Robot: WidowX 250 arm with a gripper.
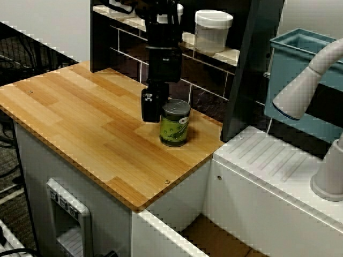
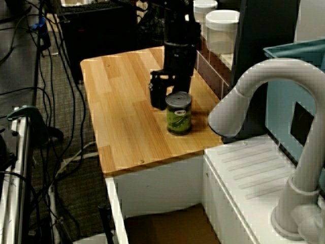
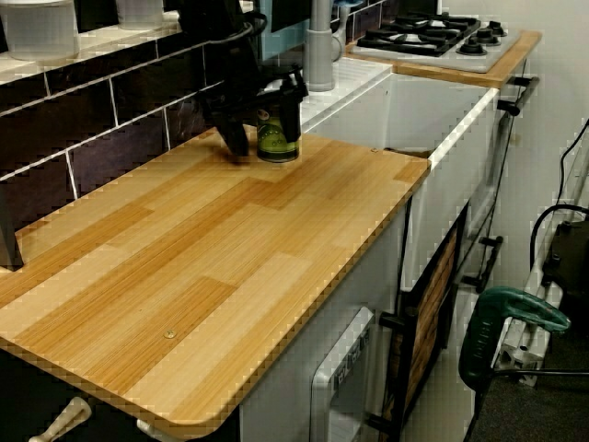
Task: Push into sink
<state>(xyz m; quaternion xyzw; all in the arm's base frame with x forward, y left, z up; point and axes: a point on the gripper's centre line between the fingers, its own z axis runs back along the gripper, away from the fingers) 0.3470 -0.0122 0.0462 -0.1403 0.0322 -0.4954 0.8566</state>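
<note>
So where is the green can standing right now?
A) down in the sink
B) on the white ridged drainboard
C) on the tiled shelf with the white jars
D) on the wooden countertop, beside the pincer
D: the green can stands upright on the wooden countertop, with the pincer right next to it.

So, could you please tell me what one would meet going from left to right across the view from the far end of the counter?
Wooden counter → gripper → green can → grey tap → sink → stove burners → green drill.
</note>
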